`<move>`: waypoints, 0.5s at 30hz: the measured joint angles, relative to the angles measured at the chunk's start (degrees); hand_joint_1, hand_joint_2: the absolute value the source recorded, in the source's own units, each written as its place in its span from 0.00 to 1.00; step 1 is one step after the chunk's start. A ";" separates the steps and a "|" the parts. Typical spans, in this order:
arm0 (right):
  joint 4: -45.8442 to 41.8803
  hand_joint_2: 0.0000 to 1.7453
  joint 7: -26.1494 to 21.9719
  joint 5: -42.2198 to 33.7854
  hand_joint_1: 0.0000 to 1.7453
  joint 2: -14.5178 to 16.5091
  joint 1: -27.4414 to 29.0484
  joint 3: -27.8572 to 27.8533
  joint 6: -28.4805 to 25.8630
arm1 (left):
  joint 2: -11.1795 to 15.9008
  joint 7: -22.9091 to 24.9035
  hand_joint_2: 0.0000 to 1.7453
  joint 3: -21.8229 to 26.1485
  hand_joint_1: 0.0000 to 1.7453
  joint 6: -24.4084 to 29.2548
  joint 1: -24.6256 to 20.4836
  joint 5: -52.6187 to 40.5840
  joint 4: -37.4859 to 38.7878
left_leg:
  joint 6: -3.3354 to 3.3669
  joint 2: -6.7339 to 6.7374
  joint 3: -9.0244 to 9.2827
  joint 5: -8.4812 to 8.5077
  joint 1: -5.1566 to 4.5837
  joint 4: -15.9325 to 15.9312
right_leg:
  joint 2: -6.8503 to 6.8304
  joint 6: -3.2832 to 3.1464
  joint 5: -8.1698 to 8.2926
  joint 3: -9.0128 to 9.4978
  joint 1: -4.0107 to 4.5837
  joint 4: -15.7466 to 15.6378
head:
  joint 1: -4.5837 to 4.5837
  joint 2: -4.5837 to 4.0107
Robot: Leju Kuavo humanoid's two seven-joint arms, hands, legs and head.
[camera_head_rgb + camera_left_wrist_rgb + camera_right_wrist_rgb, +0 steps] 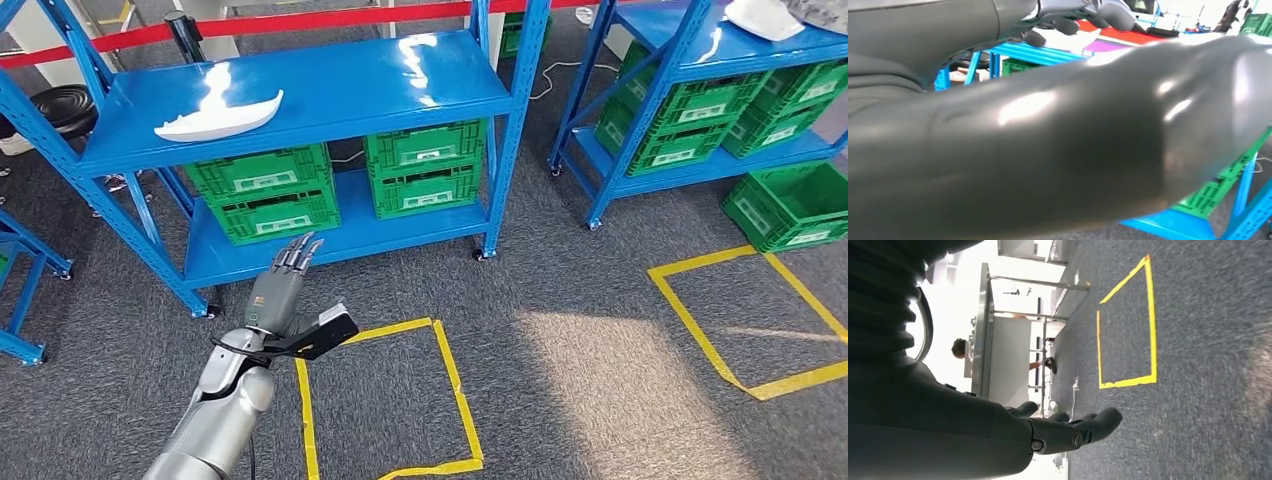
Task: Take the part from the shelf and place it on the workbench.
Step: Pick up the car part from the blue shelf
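While the white part [218,116] lies near the left end of the shelf [330,85] top, left hand [278,290] is held out in front of it, fingers [299,253] straight, spread, holding nothing. Right hand [1063,432] over carpet, fingers loosely extended, empty. Left wrist view blurred by grey cover.

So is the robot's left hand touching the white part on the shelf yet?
Apart. The head view shows the left hand raised over the floor, well short of the white part on the shelf's top board.

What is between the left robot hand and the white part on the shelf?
In the head view, green crates under the top board sit between the left robot hand and the white part.
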 joint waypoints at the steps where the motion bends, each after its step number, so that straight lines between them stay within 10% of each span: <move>1: -0.01 0.00 0.00 -0.06 0.00 -0.04 -0.08 -0.02 -0.05 | -0.01 0.00 0.00 0.02 0.00 0.08 0.05 0.01 0.11 | 0.02 0.03 0.14 -0.23 0.02 0.01 | -0.01 0.30 -1.22 -2.53 -0.10 3.49 | 0.02 0.00; 3: -0.01 0.00 0.00 -0.10 0.00 -0.10 -0.22 -0.13 -1.03 | 0.00 0.01 0.00 0.10 0.00 0.19 0.32 -0.05 0.40 | -0.19 0.07 0.62 -0.85 0.12 0.12 | -0.05 0.73 -1.00 -5.88 -0.38 6.63 | 0.02 0.00; 7: -0.13 0.00 -0.31 0.93 0.00 0.03 -0.30 -0.26 -5.70 | 0.04 0.12 0.00 0.58 0.00 0.35 0.50 -0.28 0.74 | -1.33 -0.03 2.15 -2.70 0.52 0.80 | -0.48 1.17 6.73 -2.57 -1.00 -5.11 | 0.11 0.00; 12: -0.19 0.00 -6.12 0.31 0.00 0.32 -0.71 -0.43 -8.36 | 0.13 0.08 0.00 1.14 0.00 0.72 0.50 -0.50 0.91 | -3.08 0.06 2.62 -3.69 0.32 2.18 | -0.60 -1.13 6.93 -0.74 -0.84 -7.89 | 0.01 0.00; 15: -0.19 0.00 -9.69 -0.43 0.00 0.33 -0.93 -0.88 -7.47 | 0.18 -0.15 0.00 1.38 0.00 0.81 0.24 -0.51 1.03 | -3.66 0.29 -1.94 -5.39 0.45 9.94 | -0.57 -2.02 6.29 0.43 -0.95 -8.06 | -0.19 0.00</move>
